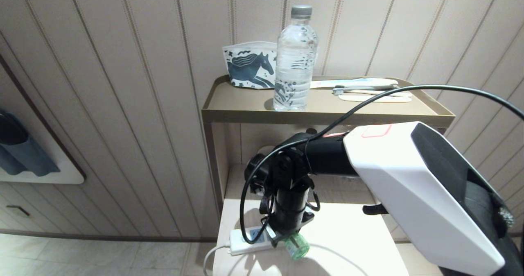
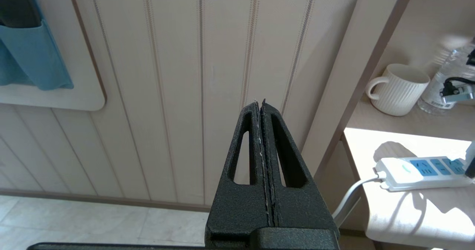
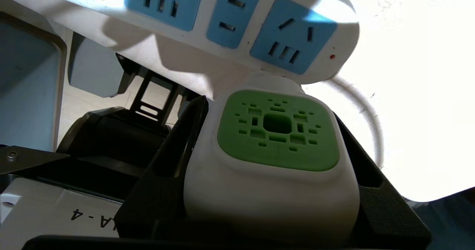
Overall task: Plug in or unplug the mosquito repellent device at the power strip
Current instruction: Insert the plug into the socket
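Note:
My right gripper (image 1: 287,231) reaches down to the lower shelf (image 1: 352,243) and is shut on the mosquito repellent device (image 3: 276,161), one black finger on each white side. Its green vented top (image 3: 278,131) faces the wrist camera. From the head, its translucent green bottle (image 1: 297,246) sticks out tilted below the fingers. The device's far end lies against the side of the power strip (image 3: 230,23), by the end socket panel; its prongs are hidden. The strip (image 1: 245,241) lies at the shelf's left front. My left gripper (image 2: 261,103) hangs shut and empty, left of the shelf unit.
A clear water bottle (image 1: 295,59), a horse-print pouch (image 1: 249,71) and a toothbrush set (image 1: 368,89) stand on the top shelf. A white ribbed mug (image 2: 399,90) sits at the back of the lower shelf. The strip's white cord (image 2: 350,200) drops over the shelf's left edge.

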`<state>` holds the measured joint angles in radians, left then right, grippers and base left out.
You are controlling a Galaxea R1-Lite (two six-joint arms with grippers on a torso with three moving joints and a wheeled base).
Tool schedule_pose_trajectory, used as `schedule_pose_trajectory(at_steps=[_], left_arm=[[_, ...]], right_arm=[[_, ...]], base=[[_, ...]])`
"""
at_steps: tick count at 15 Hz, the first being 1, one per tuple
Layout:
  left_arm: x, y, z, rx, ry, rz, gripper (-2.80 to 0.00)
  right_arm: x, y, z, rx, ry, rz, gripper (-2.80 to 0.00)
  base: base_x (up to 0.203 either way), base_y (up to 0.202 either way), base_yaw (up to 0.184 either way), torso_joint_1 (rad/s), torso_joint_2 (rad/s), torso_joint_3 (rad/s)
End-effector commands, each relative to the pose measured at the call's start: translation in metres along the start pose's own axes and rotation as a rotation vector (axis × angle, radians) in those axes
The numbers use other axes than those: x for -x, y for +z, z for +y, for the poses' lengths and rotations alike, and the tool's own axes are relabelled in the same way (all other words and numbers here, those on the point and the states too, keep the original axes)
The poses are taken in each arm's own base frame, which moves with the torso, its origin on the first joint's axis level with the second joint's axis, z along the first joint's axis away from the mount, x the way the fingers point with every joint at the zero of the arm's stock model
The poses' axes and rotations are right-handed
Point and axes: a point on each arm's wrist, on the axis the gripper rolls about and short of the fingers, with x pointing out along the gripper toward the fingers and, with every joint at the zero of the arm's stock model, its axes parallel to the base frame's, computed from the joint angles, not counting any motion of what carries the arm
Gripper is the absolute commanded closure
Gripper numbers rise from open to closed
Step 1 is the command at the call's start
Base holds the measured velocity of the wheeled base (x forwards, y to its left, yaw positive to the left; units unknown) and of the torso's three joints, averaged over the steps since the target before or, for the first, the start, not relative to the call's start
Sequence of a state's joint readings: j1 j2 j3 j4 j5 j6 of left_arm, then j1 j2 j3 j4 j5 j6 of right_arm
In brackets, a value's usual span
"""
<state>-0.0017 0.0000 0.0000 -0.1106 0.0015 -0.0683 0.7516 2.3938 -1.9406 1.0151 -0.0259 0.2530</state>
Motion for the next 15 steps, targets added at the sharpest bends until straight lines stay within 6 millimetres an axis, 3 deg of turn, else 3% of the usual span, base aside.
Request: schedule_pose_trajectory(at_steps=[1,15], left_arm=[[0.000,0.000,0.000,0.001,0.000,-0.001,0.00],[0.000,0.000,0.000,0.001,0.000,-0.001,0.00]], right_arm=[[0.002,0.001,0.000,-0.002,-0.001,-0.010,0.00],[-0.007,0.011,-0.013,-0.032,0.005,-0.044,0.00]], base=[[0.000,0.000,0.000,0.000,0.00,0.000],[0.000,0.000,0.000,0.000,0.00,0.000]])
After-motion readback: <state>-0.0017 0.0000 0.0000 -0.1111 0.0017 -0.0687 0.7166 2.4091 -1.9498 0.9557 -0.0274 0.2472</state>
